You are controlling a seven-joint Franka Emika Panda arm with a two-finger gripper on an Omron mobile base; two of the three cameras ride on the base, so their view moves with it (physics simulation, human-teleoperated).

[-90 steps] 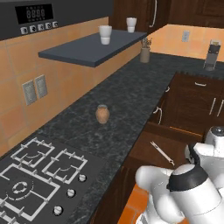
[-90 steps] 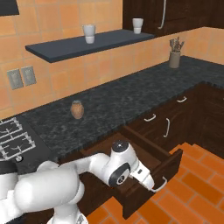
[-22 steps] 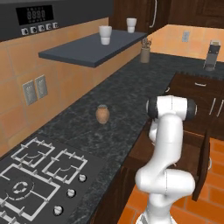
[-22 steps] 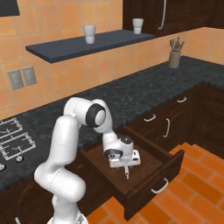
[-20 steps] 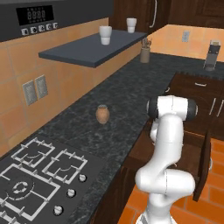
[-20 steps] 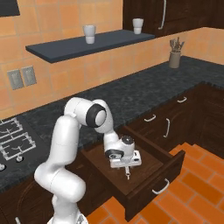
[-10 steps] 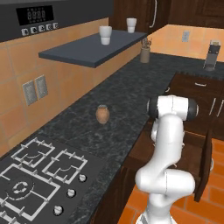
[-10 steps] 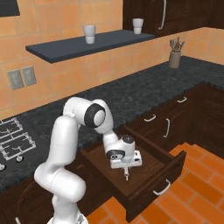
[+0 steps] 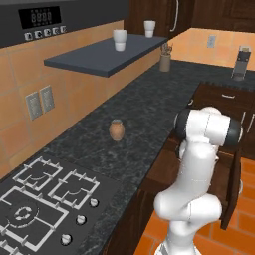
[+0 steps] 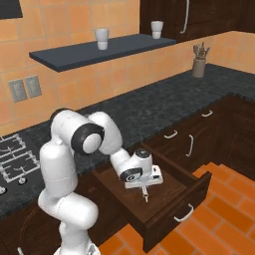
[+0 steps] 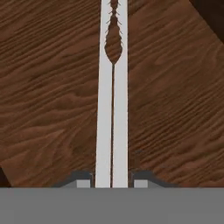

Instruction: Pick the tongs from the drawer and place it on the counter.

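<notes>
Inside drawer (image 10: 164, 199), claw (image 11: 112, 183) grips tongs (image 11: 112, 109).

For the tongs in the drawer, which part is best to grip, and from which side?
Grip the tongs across their two flat arms, away from the toothed tips, coming from above. They are held up off the drawer floor, and their narrow width fits between the fingers. The tool is already shut on them this way.
</notes>
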